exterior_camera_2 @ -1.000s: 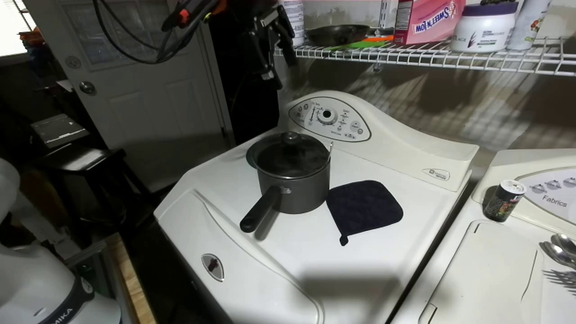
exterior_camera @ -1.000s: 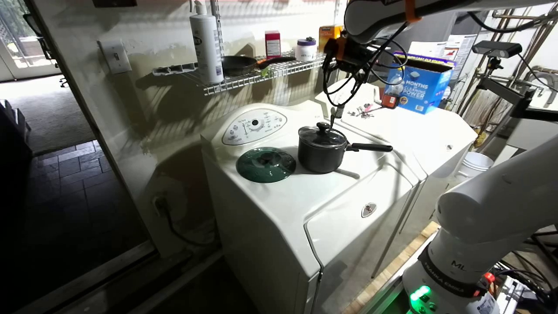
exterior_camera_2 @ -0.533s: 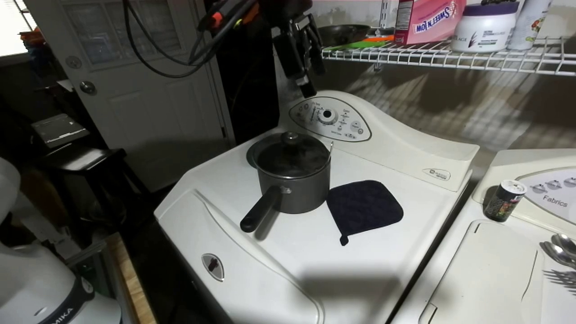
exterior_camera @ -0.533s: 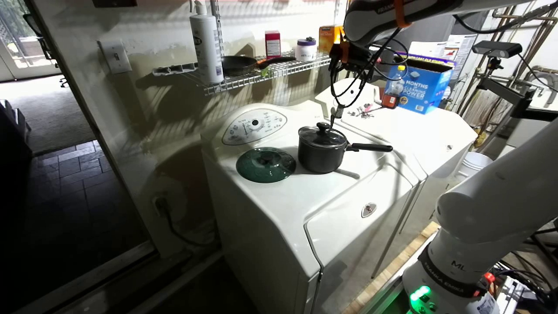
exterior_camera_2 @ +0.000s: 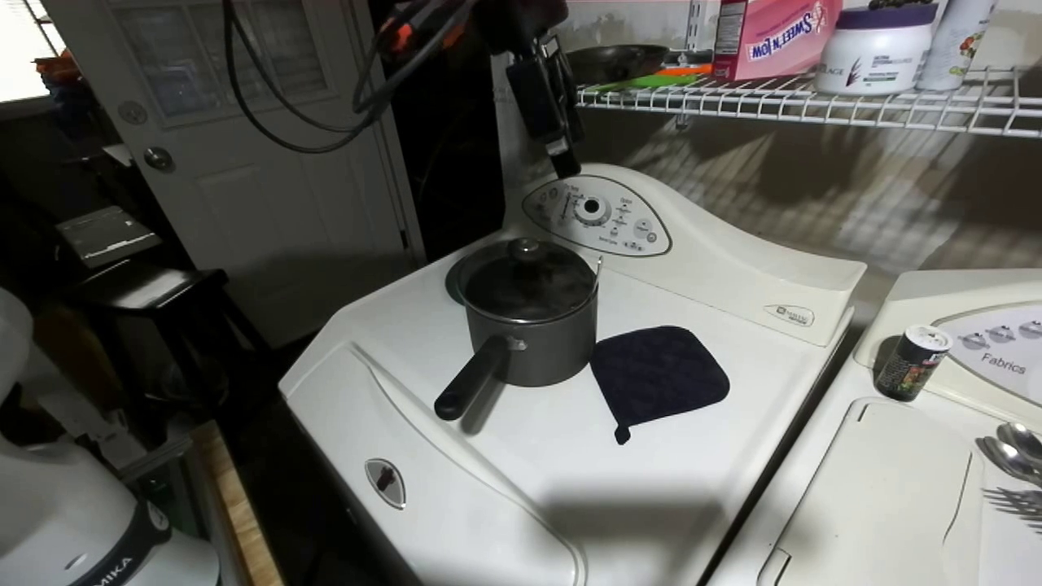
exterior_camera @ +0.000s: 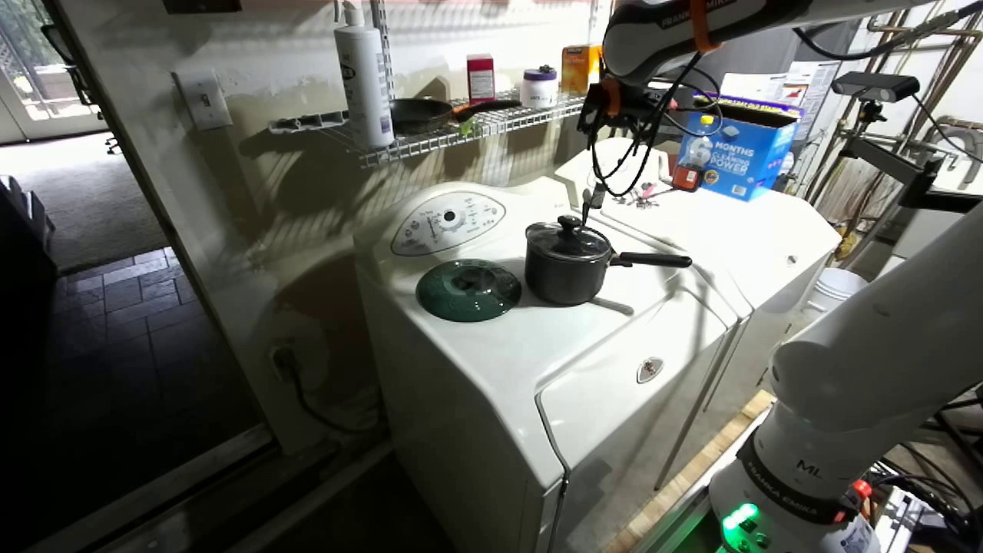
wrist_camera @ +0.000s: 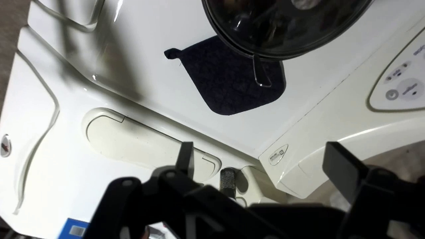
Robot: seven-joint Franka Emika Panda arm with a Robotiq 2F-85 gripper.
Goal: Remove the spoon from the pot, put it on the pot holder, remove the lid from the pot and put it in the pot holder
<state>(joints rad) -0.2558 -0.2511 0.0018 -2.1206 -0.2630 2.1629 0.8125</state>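
Note:
The dark grey pot stands on a white appliance, its black handle pointing toward the front. A glass lid with a round knob covers it in both exterior views. From under the lid's edge a thin metal spoon handle sticks out; the rest of the spoon is hidden. Flat beside the pot lies the dark blue pot holder, partly beneath the pot's outline in the wrist view. My gripper hangs high above the appliance, open, its fingers wide apart with nothing between them.
A green glass disc lies beside the pot. The raised control panel and a wire shelf with a pan, boxes and jars are at the back. On the neighbouring appliance are a black can and cutlery.
The gripper has shifted rightward and a little lower in an exterior view, turning slightly. The pot, lid, spoon handle and pot holder have stayed in place.

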